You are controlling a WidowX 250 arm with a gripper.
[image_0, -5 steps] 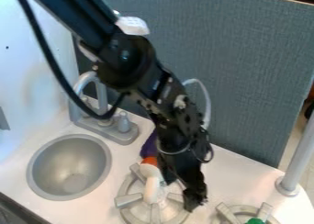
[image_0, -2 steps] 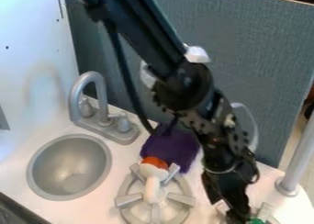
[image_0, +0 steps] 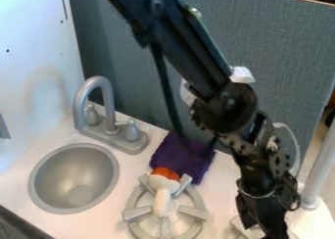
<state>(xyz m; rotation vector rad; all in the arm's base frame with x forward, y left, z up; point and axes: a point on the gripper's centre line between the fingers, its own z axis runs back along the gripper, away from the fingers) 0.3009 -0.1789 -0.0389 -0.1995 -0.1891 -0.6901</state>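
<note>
Hanging steeply down, black hand at the partly hidden burner

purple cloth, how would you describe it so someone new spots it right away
On the white counter, find the round grey sink. Past its right side in the picture, between the grey burner and the blue-grey panel, lies a cloth. Its deep purple sets it apart from the white, orange-topped object on the burner.

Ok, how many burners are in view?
2. One burner is beside the sink, under the orange-and-white toy; the second burner is at the bottom edge, partly behind the gripper. More may be hidden there.
</note>
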